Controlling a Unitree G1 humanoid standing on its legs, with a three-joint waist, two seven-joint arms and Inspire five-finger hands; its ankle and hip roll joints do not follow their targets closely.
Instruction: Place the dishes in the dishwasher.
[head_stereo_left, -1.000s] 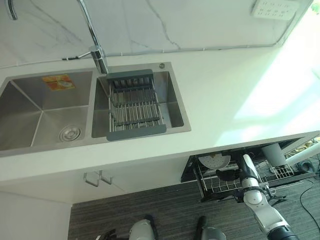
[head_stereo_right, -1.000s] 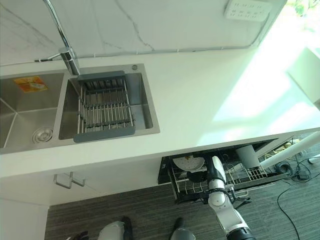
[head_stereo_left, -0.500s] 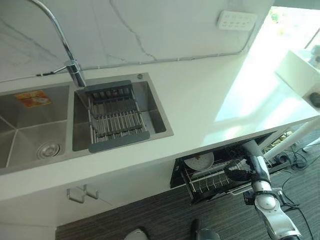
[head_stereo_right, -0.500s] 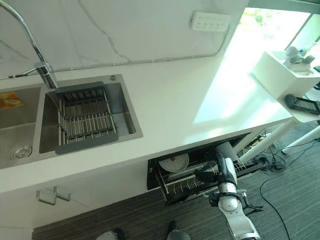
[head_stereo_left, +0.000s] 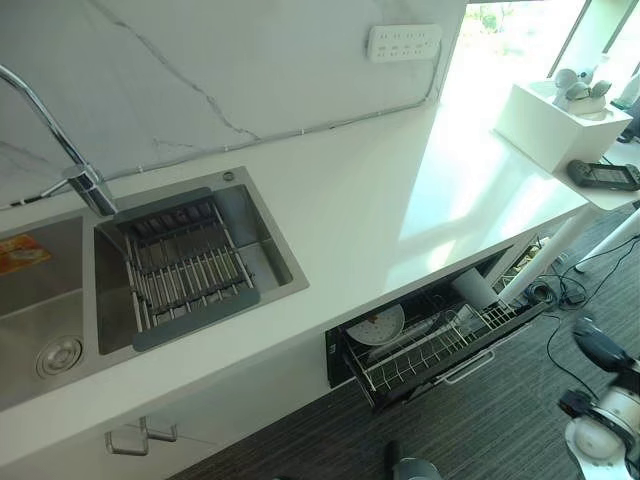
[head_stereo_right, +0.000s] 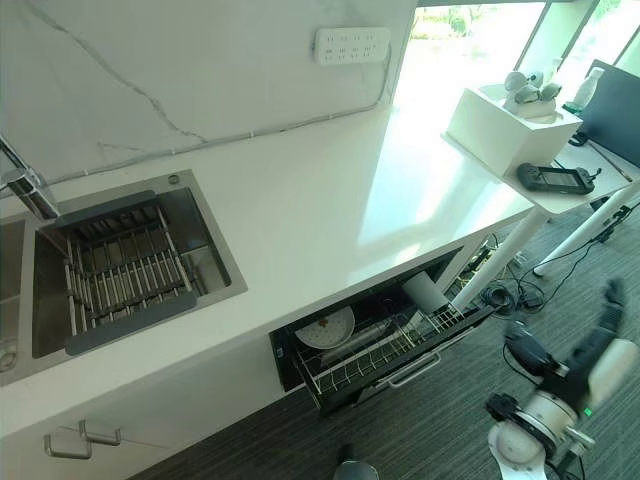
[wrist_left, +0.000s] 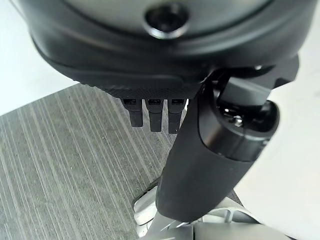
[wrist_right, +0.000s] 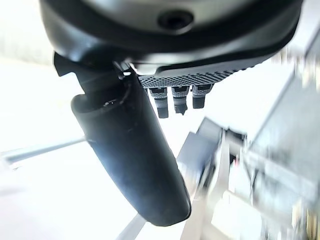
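Observation:
The dishwasher drawer (head_stereo_left: 352, 372) is pulled out from under the white counter (head_stereo_left: 380, 200). Its wire rack (head_stereo_right: 372, 362) carries a white plate (head_stereo_left: 376, 324) at its left end and a pale cup (head_stereo_left: 472, 288) lying at its right end. My right hand (head_stereo_left: 600, 347) hovers above the floor to the right of the drawer, well apart from it. In the right wrist view its thumb (wrist_right: 135, 160) is stretched out, its fingers (wrist_right: 172, 102) are relaxed, and it holds nothing. My left hand (wrist_left: 200, 165) hangs over the dark floor, empty, with relaxed fingers (wrist_left: 152, 112).
A double steel sink (head_stereo_left: 280, 265) holds a grey drying rack (head_stereo_left: 185, 265) under a tap (head_stereo_left: 85, 185). A white side table (head_stereo_right: 570, 200) with a box (head_stereo_right: 505, 125) and a black device (head_stereo_right: 555, 178) stands right of the counter, its slanted leg (head_stereo_left: 540, 255) beside the drawer.
The camera has swung right. My right hand has come out of the dishwasher rack, where it was beside the plate, and moved right and away from the drawer.

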